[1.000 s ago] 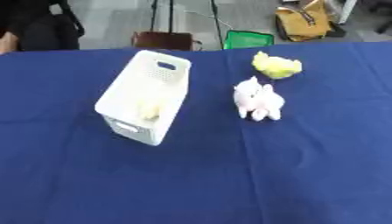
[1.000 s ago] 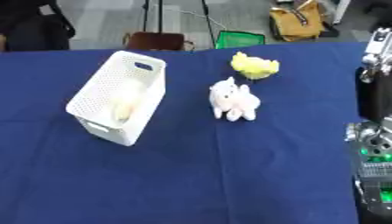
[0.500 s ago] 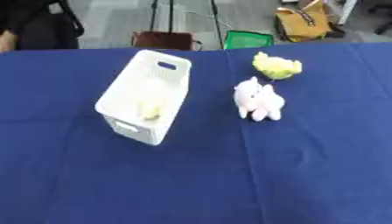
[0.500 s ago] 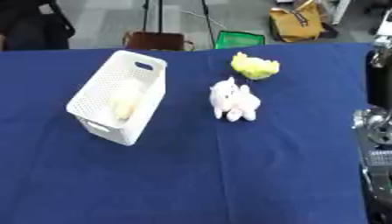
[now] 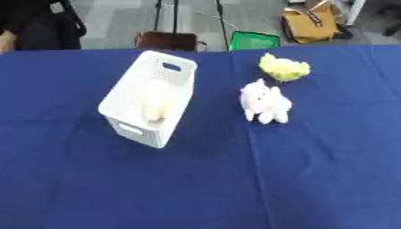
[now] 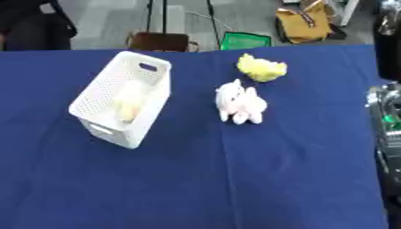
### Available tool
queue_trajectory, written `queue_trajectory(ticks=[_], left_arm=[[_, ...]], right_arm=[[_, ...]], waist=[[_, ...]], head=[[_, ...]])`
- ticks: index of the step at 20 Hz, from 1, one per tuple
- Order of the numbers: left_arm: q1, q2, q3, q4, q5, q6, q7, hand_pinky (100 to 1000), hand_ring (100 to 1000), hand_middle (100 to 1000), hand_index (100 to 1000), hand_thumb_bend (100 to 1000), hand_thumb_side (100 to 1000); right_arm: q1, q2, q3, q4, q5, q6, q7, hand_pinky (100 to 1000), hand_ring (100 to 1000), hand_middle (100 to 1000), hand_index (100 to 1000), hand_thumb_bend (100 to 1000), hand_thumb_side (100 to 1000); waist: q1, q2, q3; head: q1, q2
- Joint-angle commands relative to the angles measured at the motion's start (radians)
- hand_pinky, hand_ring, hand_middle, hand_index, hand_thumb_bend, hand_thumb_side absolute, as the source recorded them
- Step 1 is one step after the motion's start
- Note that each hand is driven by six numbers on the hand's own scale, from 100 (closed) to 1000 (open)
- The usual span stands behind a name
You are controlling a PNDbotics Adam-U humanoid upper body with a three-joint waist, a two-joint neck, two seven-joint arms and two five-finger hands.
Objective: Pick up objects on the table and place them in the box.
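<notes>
Two soft toys lie loose on your blue worktop (image 5: 235,188): a pink-and-white plush animal (image 5: 266,102) right of centre, and a yellow plush (image 5: 283,68) just beyond it toward the far edge, the two near but apart. One white perforated box (image 5: 149,103) stands left of the pink toy, well apart from it, with a pale yellowish item (image 5: 156,103) already inside. Your right arm (image 6: 387,112) shows only as dark machinery at the right edge of the right eye view, so I cannot tell how its fingers stand; your left hand appears in neither view.
</notes>
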Motion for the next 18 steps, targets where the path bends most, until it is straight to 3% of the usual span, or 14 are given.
queue_trajectory(ticks=[1,7,16,17,18], left_arm=[[-0.006,0.025,-0.002,-0.014,0.004,0.0,-0.004,732,705,714,708,100,523],[-0.002,0.025,-0.006,-0.014,0.007,0.0,-0.009,733,705,714,707,100,523],[0.004,0.026,-0.012,-0.014,0.013,-0.001,-0.018,733,705,714,707,100,524],[0.005,0.026,-0.013,-0.014,0.014,-0.001,-0.019,733,705,714,707,100,523],[0.006,0.027,-0.013,-0.014,0.014,-0.001,-0.02,733,705,714,707,100,524]], right_arm=[[-0.032,-0.056,0.015,-0.022,0.022,0.043,0.049,829,816,689,831,100,958],[-0.114,-0.146,0.095,-0.022,0.088,0.163,0.246,829,827,715,842,100,968],[-0.26,-0.227,0.225,-0.022,0.129,0.231,0.488,833,853,769,863,100,1000],[-0.275,-0.231,0.237,-0.022,0.132,0.24,0.518,833,855,770,867,100,943],[-0.289,-0.235,0.247,-0.021,0.135,0.248,0.545,833,855,774,867,100,1000]], waist=[[-0.003,-0.025,0.002],[-0.007,-0.03,0.009],[-0.009,-0.044,0.016],[-0.009,-0.045,0.017],[-0.01,-0.046,0.017]], head=[[-0.003,0.007],[-0.008,0.015],[-0.02,0.027],[-0.021,0.028],[-0.022,0.029]])
